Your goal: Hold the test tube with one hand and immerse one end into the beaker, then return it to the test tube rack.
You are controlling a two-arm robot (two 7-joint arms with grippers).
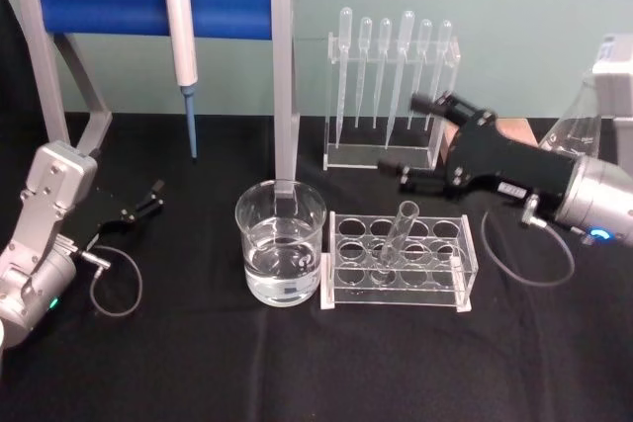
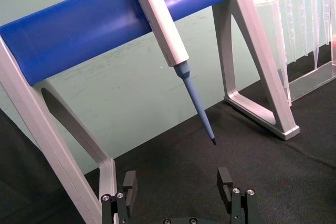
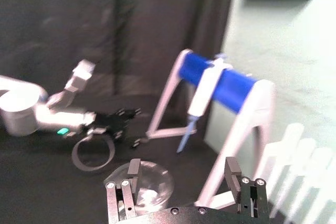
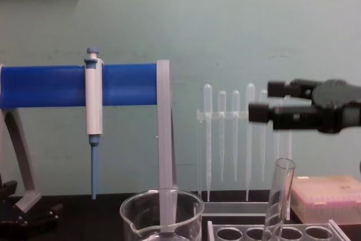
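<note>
Two grippers, both empty with fingers spread wide: right gripper (image 1: 420, 141) hangs up high, right of the rack (image 1: 399, 264); left gripper (image 1: 148, 199) is parked low at far left. Beaker (image 1: 281, 242) sits just left of the rack, and the tube (image 1: 395, 235) leans in a middle rack hole.

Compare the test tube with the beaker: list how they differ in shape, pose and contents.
The test tube is narrow and tall; the beaker is wide and squat, with a flared rim.
The test tube leans in a hole of the clear rack; the beaker stands upright on the black table, just left of that rack.
The beaker holds clear liquid; the test tube looks empty.
Both are clear glass, and neither is held by a gripper.
</note>
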